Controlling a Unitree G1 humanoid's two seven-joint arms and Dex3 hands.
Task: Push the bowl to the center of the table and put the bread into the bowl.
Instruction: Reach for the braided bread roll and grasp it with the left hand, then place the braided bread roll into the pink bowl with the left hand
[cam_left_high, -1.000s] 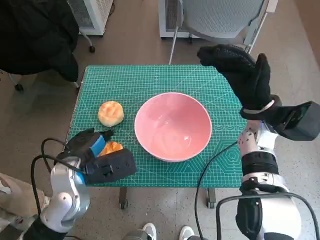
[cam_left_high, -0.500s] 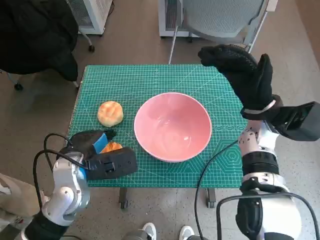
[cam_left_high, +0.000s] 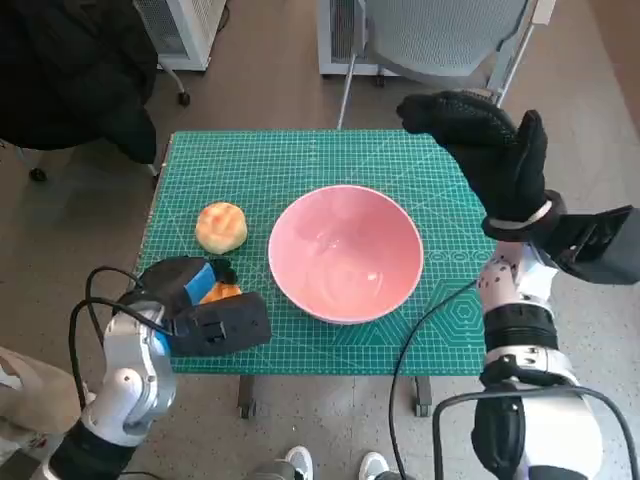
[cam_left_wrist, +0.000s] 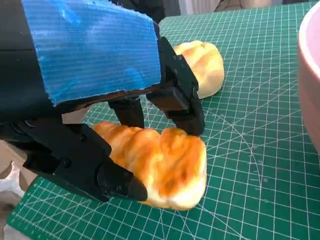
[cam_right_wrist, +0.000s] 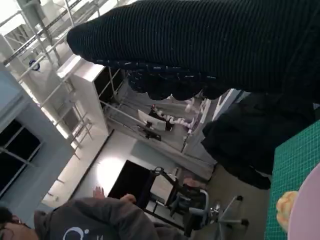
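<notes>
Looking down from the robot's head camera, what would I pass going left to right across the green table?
Blue-taped black left hand over an orange-brown bread piece → round pale-yellow bread roll → big pink bowl → black knitted-glove right hand raised at the green cutting-mat table edge.

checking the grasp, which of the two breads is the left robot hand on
The golden-brown bread under the left robot hand, at the table's near edge. The paler round bread sits untouched beyond it.

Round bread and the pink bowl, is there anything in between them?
No. Between the round bread and the pink bowl lies only bare green mat, as the head view shows. The other bread sits nearer, under the left hand.
</notes>
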